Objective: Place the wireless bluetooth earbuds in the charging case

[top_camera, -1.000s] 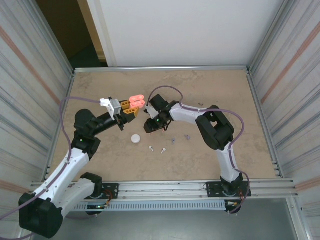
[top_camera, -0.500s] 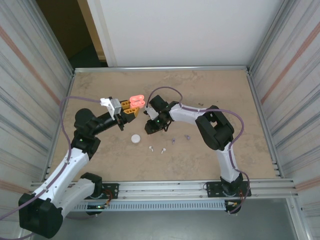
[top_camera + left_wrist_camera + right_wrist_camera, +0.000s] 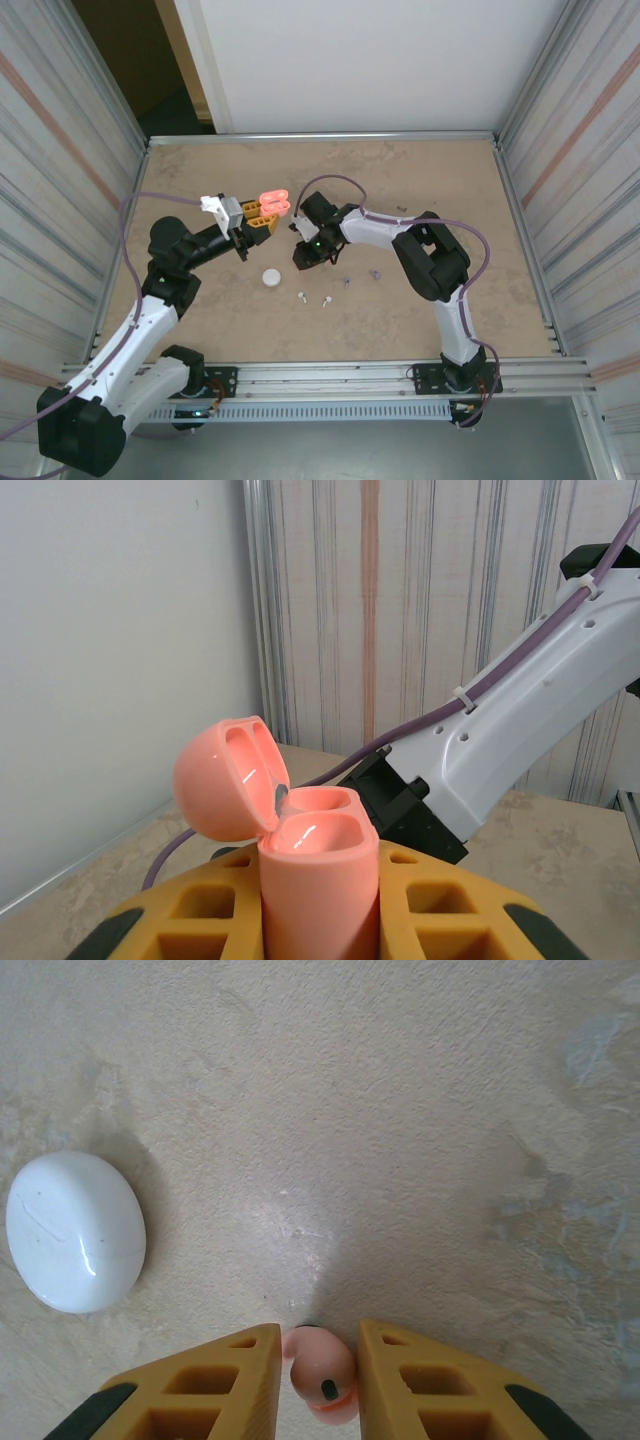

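Top external view, left to right: a coral-red charging case is being held clear of the table by the left gripper, its jaws clamped narrow on the case's lower body. In the left wrist view the case is being presented upright, its lid hinged back and both wells open. Below it on the table, a closed white charging case is lying untouched. To its right, a coral-red earbud is being pinched at the tabletop by the right gripper, whose jaws are drawn in narrow against either side of the bud. Further right, two white earbuds and two purple earbuds are lying loose, well apart from both cases.

The pickup of the coral-red bud is judged to be the step in hand. Next, the bud is expected to need lifting, carrying across to the open case and turning stem-down over one well, with little room for misalignment.

The bud's stem is being cut off at the bottom edge of the right wrist view, and whether the bud is clear of the surface cannot be told. Glare is making it hard to tell whether either well is occupied.
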{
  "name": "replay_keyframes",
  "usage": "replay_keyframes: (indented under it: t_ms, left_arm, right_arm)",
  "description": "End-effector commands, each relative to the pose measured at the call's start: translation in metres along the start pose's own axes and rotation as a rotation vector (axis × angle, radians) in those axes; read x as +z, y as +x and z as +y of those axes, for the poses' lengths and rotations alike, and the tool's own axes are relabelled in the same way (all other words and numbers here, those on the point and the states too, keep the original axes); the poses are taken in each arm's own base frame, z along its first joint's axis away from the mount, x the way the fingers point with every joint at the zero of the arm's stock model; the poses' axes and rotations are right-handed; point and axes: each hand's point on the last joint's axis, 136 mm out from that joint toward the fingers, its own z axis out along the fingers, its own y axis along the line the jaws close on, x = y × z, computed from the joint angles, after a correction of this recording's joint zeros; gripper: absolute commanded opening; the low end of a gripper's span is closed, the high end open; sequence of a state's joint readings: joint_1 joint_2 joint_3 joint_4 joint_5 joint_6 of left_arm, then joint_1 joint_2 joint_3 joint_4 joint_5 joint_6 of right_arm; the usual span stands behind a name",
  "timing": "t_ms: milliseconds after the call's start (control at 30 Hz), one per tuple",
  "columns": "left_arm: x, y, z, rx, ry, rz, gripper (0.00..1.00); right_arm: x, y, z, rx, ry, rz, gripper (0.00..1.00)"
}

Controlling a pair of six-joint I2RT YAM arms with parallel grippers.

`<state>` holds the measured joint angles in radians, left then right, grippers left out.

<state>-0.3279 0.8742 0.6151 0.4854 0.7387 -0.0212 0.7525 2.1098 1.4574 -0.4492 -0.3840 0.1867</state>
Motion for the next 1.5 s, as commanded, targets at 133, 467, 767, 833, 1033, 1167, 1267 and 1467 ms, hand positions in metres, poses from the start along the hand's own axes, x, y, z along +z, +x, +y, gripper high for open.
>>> replay_keyframes:
  t_ms: [133,467,767,833,1033,1167,1267,1467]
  left_arm:
    - [0.0,-0.016,-0.001,0.052,0.009,-0.026,0.0]
    - [0.0,-0.013,0.0,0.047,0.01,-0.019,0.0]
    - [0.005,-0.005,0.004,0.015,0.009,-0.001,0.0]
    - [0.006,-0.003,0.005,0.008,0.008,0.004,0.0]
    - [0.008,0.004,0.009,-0.007,-0.004,0.022,0.0]
    - [0.009,0.006,0.01,-0.013,-0.007,0.028,0.0]
    - [0.009,0.007,0.012,-0.017,-0.01,0.03,0.0]
    - [0.011,0.008,0.013,-0.025,-0.008,0.033,0.0]
  right_arm:
    - [-0.012,0.011,0.002,-0.01,0.023,0.021,0.18]
    - [-0.046,-0.004,0.009,-0.024,0.013,-0.091,0.16]
    - [-0.126,-0.018,0.023,-0.086,0.061,-0.28,0.16]
    - [-0.147,-0.019,0.029,-0.113,0.07,-0.33,0.16]
    - [-0.207,-0.027,0.05,-0.189,0.089,-0.508,0.15]
    - [-0.242,-0.033,0.064,-0.233,0.103,-0.615,0.15]
    - [-0.267,-0.039,0.076,-0.275,0.101,-0.697,0.16]
    - [-0.301,-0.051,0.104,-0.372,0.098,-0.822,0.16]
